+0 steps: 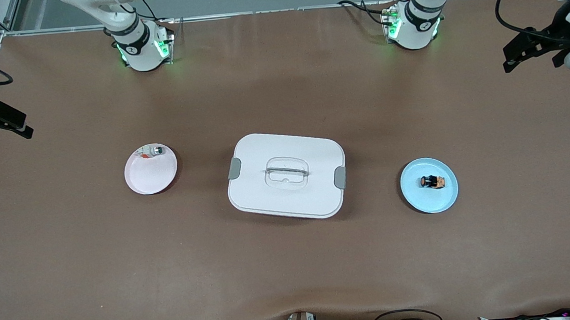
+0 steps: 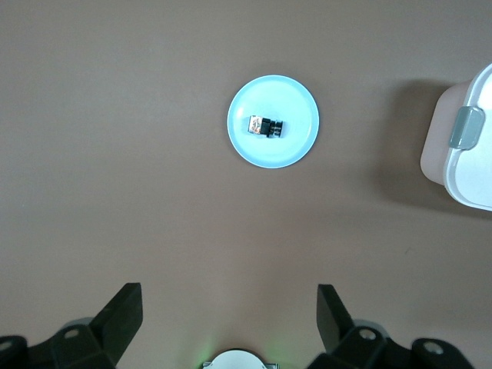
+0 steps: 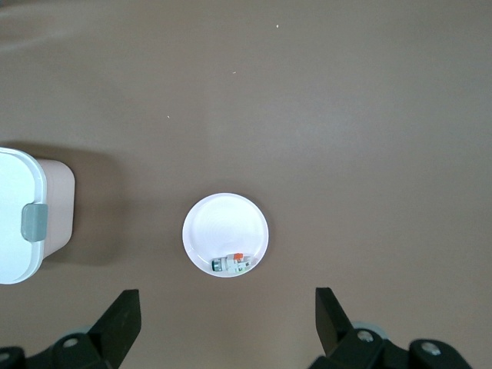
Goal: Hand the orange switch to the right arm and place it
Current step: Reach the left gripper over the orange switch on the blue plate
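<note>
Our left end effector hangs with its fingers spread wide and holding nothing, high over the surface at the left arm's end, and our right end effector hangs just as wide and empty over the right arm's end; both arms look to be waiting at the start of the task. Taking the lidded white container in the middle of the surface as our landmark, the orange switch lies on its side in the light blue plate beside the container toward the left arm's end, well apart from it. A white plate sits beside the container toward the right arm's end, holding a small silver-white part with a red bit near its rim. We judge the main risk to be the switch itself: it is tiny and lying on its side, so a slightly off-centre pinch could roll it or flick it off the shallow plate. At the handover, so small a body leaves little free surface for the second end effector, so it could drop if the left fingers release early. We must also not mistake the silver-white part for our target.
</note>
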`<action>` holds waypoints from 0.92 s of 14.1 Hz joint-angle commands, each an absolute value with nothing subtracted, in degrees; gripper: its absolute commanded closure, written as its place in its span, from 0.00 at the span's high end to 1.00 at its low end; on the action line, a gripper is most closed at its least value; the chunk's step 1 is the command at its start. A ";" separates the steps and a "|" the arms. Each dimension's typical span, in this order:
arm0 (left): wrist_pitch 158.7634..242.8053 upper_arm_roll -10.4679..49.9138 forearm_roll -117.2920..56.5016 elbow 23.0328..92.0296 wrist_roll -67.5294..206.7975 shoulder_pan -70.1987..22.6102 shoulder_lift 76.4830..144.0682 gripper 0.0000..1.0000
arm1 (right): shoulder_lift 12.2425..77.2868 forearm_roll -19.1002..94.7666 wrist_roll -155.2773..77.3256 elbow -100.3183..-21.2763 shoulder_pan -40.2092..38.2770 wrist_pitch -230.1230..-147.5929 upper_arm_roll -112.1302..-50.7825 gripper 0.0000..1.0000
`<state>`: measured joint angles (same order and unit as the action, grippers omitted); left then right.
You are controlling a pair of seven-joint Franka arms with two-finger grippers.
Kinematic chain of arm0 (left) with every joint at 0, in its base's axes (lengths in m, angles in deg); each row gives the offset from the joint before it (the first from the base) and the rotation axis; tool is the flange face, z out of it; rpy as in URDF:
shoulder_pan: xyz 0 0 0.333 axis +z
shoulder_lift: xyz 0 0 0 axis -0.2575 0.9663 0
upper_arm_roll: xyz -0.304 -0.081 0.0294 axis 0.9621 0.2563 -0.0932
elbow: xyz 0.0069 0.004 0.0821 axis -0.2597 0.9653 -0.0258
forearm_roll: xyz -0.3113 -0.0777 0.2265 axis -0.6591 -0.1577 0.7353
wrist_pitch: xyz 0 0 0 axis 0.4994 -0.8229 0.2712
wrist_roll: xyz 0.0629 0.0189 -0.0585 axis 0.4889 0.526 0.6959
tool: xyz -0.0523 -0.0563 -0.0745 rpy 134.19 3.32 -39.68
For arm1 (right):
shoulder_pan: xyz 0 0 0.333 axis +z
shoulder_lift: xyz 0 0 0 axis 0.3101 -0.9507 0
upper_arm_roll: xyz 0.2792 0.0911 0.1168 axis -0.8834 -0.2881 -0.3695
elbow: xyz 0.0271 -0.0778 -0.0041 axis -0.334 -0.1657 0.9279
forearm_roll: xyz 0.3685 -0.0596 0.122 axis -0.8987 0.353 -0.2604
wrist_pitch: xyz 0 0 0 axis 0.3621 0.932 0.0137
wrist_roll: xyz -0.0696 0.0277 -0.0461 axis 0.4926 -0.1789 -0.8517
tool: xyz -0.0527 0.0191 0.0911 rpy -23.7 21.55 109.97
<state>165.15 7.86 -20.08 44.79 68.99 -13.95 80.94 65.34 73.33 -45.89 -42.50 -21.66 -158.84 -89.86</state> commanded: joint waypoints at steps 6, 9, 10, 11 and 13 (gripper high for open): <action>164.48 7.55 -19.74 43.34 68.55 -13.87 82.54 1.00 | 66.12 74.15 -45.33 -42.72 -22.72 -158.40 -90.33 1.00; 164.74 7.46 -19.74 43.69 68.63 -13.86 84.99 1.00 | 66.12 74.33 -45.33 -42.72 -22.63 -158.40 -90.33 1.00; 165.61 7.37 -19.47 43.95 68.63 -13.87 85.70 1.00 | 66.12 74.24 -45.33 -42.72 -22.63 -158.40 -90.33 1.00; 166.84 7.37 -19.38 44.47 68.63 -13.87 86.23 1.00 | 66.12 74.24 -45.33 -42.64 -22.63 -158.40 -90.33 1.00; 170.70 7.37 -19.29 47.19 68.63 -12.64 86.76 1.00 | 66.12 74.24 -45.33 -42.63 -22.63 -158.40 -90.33 1.00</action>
<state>167.68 7.50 -20.04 45.42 68.99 -13.62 86.41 65.34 73.60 -45.89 -42.50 -21.66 -158.77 -89.63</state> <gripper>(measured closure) 0.000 0.000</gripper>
